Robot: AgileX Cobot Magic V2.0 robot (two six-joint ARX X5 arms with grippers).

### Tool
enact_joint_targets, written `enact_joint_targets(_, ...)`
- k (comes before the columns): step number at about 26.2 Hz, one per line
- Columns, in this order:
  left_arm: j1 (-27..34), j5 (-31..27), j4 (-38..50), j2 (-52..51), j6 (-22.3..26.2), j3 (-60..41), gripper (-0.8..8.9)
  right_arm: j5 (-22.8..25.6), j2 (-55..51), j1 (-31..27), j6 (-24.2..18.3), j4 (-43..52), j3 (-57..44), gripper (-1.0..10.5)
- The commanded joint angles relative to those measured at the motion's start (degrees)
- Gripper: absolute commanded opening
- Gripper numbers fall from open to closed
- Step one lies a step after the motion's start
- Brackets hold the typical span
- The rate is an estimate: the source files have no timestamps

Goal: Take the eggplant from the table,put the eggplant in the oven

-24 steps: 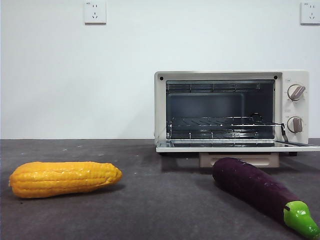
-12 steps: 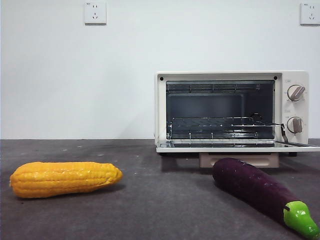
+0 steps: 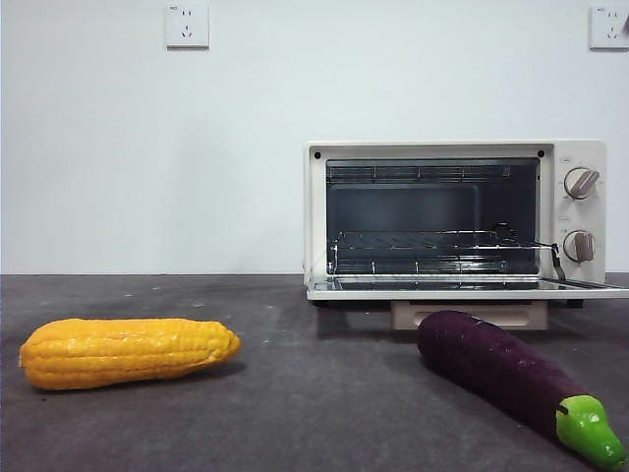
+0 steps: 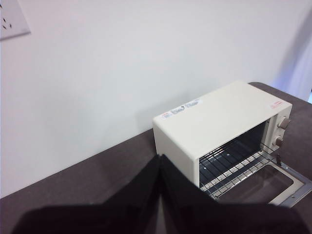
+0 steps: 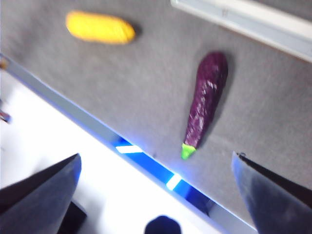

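The dark purple eggplant (image 3: 501, 372) lies on the grey table (image 3: 314, 413) at the right, just in front of the oven, with its green stem cap (image 3: 588, 433) toward the near edge. The cream oven (image 3: 454, 216) stands behind it, its door (image 3: 462, 289) folded down and a wire rack inside. My right gripper (image 5: 156, 156) hangs open high above the table's near edge, and the eggplant (image 5: 204, 102) lies well beyond its jaws. My left gripper (image 4: 160, 163) is shut and empty, raised beside the oven (image 4: 219, 122). Neither gripper shows in the front view.
A yellow-orange corn cob (image 3: 128, 351) lies on the table at the left, far from the eggplant; it also shows in the right wrist view as the corn (image 5: 100, 28). The table's lit front edge (image 5: 131, 148) runs below the right gripper. A white wall stands behind.
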Motion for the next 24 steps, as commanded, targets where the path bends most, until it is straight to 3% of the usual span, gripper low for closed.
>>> enact_joint_targets(1,-0.1,0.2,-1.3,-0.7,-0.4,-0.3,-0.06,1.7,3.0,3.4,1.1,0.2,-0.8,5.3)
enact_joint_targets(11,-0.8,0.2,-5.7,-3.8,-0.4,-0.3,-0.06,4.5,7.5,10.4,6.4,10.9,-13.5,5.3)
enact_joint_targets(24,-2.0,0.2,-7.8,-4.4,-0.4,-0.3,-0.06,8.6,7.6,10.7,14.5,27.5,-30.8,5.3)
